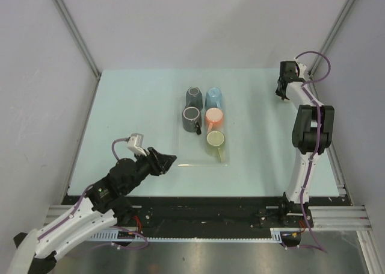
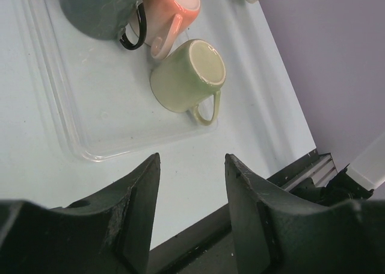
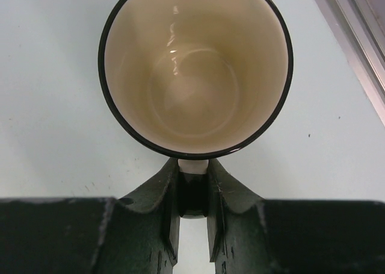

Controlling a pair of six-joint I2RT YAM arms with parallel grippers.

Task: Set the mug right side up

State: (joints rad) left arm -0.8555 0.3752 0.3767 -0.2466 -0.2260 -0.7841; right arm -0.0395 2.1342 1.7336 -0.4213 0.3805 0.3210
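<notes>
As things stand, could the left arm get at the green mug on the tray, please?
Probably yes. The left gripper is open and empty, facing the green mug, with only the low rim of the clear tray between them. The pink mug sits close behind it.

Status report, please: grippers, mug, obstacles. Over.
Right gripper shut on cream mug handle. Mug mouth up. Left gripper open, empty, near tray. Nothing in the way.

Clear tray; grey mugs, blue mug, orange mug; green mug possibly inverted.
</notes>
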